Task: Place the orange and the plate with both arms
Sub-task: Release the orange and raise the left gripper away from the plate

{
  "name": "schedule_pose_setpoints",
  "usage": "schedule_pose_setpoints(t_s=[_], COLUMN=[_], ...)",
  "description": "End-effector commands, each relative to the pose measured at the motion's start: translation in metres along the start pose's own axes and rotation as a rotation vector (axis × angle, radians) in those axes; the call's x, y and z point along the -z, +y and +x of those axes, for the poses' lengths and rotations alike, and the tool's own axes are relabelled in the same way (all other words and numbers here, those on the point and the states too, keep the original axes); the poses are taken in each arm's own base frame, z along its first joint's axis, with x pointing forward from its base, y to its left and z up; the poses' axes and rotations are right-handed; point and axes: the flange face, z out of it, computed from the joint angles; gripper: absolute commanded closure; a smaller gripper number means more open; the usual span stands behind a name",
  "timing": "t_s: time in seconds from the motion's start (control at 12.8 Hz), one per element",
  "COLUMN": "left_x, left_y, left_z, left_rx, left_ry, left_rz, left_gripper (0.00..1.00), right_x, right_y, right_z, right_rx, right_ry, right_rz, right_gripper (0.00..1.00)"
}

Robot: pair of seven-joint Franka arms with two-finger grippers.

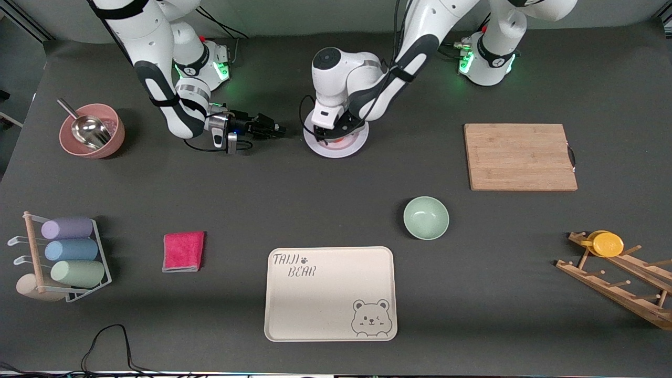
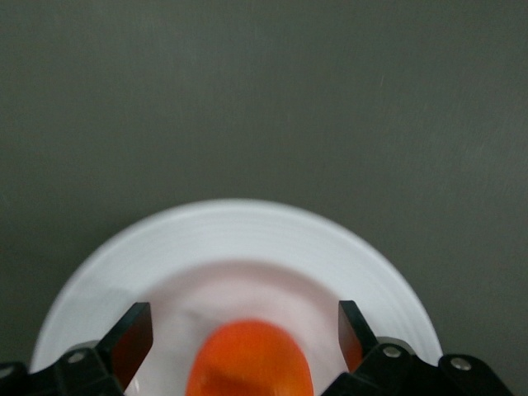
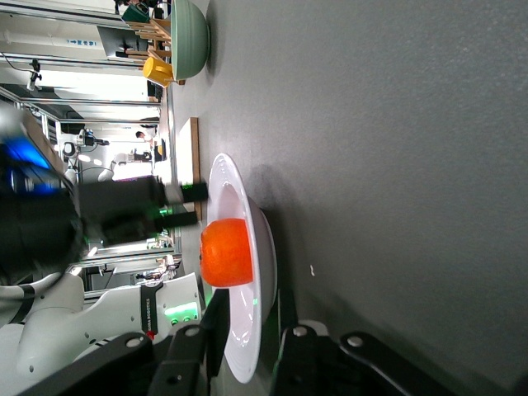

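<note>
Plate (image 1: 336, 147) on the dark table (image 1: 336, 210), between the two arm bases, farther from the front camera than the green bowl (image 1: 426, 217) and the tray (image 1: 330, 294). Orange (image 2: 249, 361) resting in the plate's well, seen in both wrist views.

Left gripper (image 2: 247, 346) low over the plate, fingers (image 2: 132, 342) spread wide either side of the orange and clear of its skin.

Right gripper (image 3: 247, 346) at the plate's edge toward the right arm's end of the table, lying nearly level, its fingers part open and not yet gripping the rim.

On the tray: lettering with a paw print at one corner, a winking bear drawn at the corner diagonal to it.

Elsewhere: cutting board (image 1: 520, 156), pink bowl (image 1: 92, 131) holding a metal scoop (image 1: 86, 127), red cloth (image 1: 183, 251), rack of pastel cups (image 1: 65, 257), yellow mug (image 1: 606, 244) on a wooden rack (image 1: 619, 281).
</note>
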Motion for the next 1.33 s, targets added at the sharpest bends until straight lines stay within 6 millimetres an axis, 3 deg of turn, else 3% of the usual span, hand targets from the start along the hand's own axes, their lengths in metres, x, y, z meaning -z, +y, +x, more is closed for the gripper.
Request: schedule_pose_setpoints(t_s=[0.0,0.16,0.39,0.55,0.7,0.86,1.09,1.25], left_x=[0.05,0.084,0.148,0.193,0.228,0.247,0.27,0.294], left_y=[-0.018,-0.037,-0.071,-0.1,-0.147,-0.205,-0.292,-0.325], left_z=[0.066,0.113,0.189,0.259,0.33,0.385,0.434,0.44], left_rx=[-0.105,-0.215,-0.344,-0.428,-0.476,-0.534,-0.576,-0.575], left_ry=[0.025,-0.022,-0.083,-0.126,-0.175,-0.183,-0.183,-0.145], left_rz=[0.02,0.037,0.044,0.052,0.023,0.015,-0.001,-0.001], left_gripper=[0.0,0.0,0.0,0.0,0.0,0.0,0.0,0.0], right_x=[0.0,-0.008,-0.044,-0.049,-0.05,-0.049,-0.051,-0.055], right_y=[0.003,0.002,-0.013,-0.007,-0.002,0.002,0.006,0.009], right_z=[-0.009,-0.013,-0.032,-0.038,-0.039,-0.04,-0.039,-0.04], right_rx=[0.009,-0.002,-0.016,0.005,0.018,0.035,0.028,0.037], right_ry=[0.018,0.028,0.069,0.065,0.062,0.062,0.071,0.083], right_rz=[0.006,0.011,0.037,0.027,0.02,0.004,-0.018,-0.022], right_gripper=[0.69,0.69,0.69,0.69,0.69,0.69,0.69,0.69])
